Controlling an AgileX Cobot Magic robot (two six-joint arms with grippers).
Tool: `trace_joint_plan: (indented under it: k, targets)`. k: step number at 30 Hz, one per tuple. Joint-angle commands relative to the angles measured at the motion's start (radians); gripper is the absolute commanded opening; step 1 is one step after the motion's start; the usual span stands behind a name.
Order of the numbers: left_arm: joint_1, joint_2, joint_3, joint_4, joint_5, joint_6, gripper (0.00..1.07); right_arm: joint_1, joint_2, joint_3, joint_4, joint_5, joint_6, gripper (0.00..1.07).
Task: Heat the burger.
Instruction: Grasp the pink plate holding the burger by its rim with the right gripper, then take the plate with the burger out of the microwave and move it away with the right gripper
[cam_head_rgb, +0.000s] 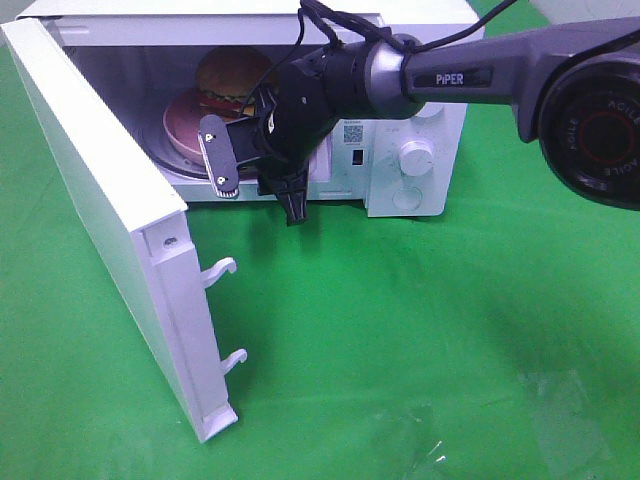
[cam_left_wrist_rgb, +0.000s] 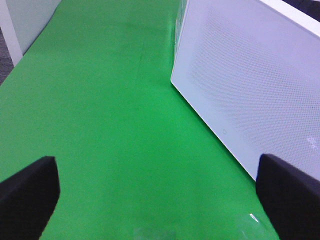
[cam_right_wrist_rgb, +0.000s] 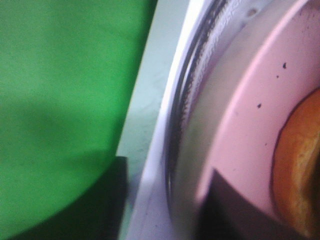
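Already the burger (cam_head_rgb: 232, 78) sits on its pink plate (cam_head_rgb: 183, 135) inside the microwave (cam_head_rgb: 420, 110), on the glass turntable (cam_right_wrist_rgb: 192, 95). The right pincer (cam_head_rgb: 255, 175) hangs at the oven's mouth just in front of the plate, its fingers spread apart and holding nothing. The door (cam_head_rgb: 110, 220) stands wide open over the green tabletop (cam_head_rgb: 400, 330). The left pincer (cam_left_wrist_rgb: 155, 195) is off to the side, also apart and empty. Judging from this, the right pincer is still at work on the plate; shutting the door and turning a knob (cam_head_rgb: 416, 153) remain.

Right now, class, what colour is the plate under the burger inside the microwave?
Pink. The plate shows best in the exterior high view, beneath the burger.
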Motion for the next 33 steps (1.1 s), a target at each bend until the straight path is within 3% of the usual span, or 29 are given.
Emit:
trace_joint_plan:
  k: [1,2,23,25,28,30,33]
  targets:
    - [0.002,-0.019,0.004,-0.001,-0.004,-0.001,1.01,-0.011,-0.004,-0.008,-0.011,-0.038,0.005,0.08]
    - [0.002,-0.019,0.004,-0.001,-0.004,-0.001,1.01,-0.001,-0.008,-0.008,-0.003,-0.021,-0.003,0.0]
    - [0.002,-0.019,0.004,-0.002,-0.004,-0.001,1.01,0.046,-0.098,0.008,0.042,0.151,-0.122,0.0]
    - [0.002,-0.019,0.004,-0.002,-0.004,-0.001,1.01,0.046,-0.145,0.082,0.037,0.085,-0.167,0.0]
    - [0.002,-0.019,0.004,-0.002,-0.004,-0.001,1.01,0.049,-0.162,0.111,0.035,0.058,-0.174,0.0]
    - [0.002,-0.019,0.004,-0.002,-0.004,-0.001,1.01,0.051,-0.222,0.222,0.032,-0.022,-0.197,0.0]
    - [0.002,-0.019,0.004,-0.002,-0.004,-0.001,1.01,0.052,-0.243,0.266,0.032,-0.043,-0.208,0.0]
